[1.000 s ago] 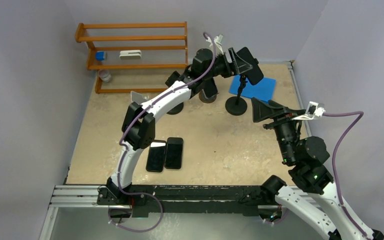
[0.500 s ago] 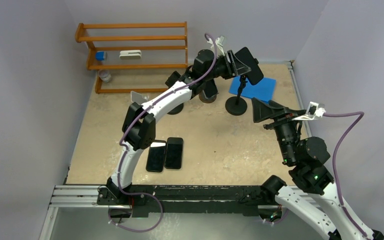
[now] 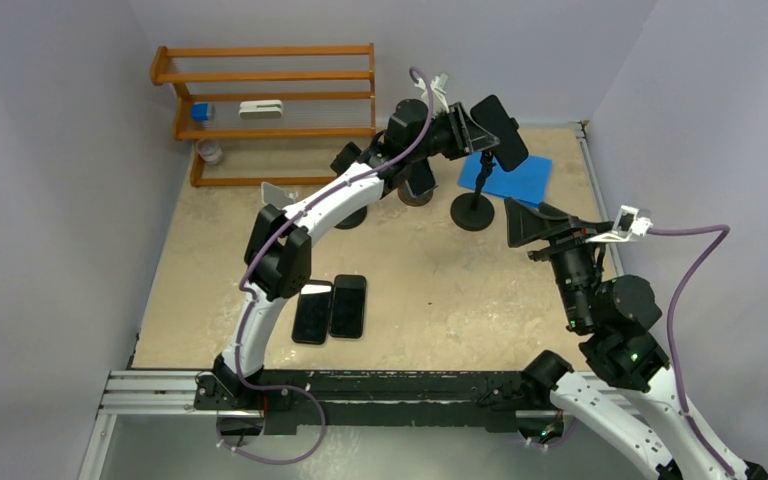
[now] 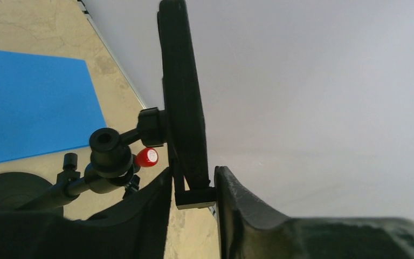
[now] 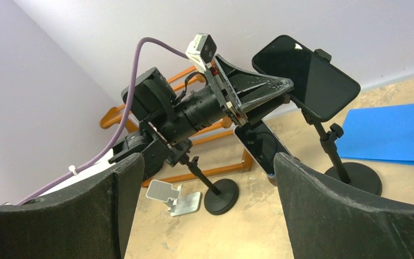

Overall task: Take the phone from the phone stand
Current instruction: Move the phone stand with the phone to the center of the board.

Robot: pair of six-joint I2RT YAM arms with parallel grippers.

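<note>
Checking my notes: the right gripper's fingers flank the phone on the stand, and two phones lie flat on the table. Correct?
Wrong arm: the fingers of the left gripper flank the phone on the stand, as the left wrist view shows; the right gripper stands open, apart. Two phones lie flat on the table.

The phone (image 3: 500, 130) is glossy black, and so is the phone stand (image 3: 473, 212). The mat (image 3: 516, 180) is plain bright blue and the table (image 3: 430, 290) a mottled, stone-like beige. The rack (image 3: 270, 75) is orange-brown wood, the cable (image 5: 156, 39) purple, the arms (image 3: 315, 208) white with black joints, the walls (image 3: 50, 200) pale lilac-grey
</note>
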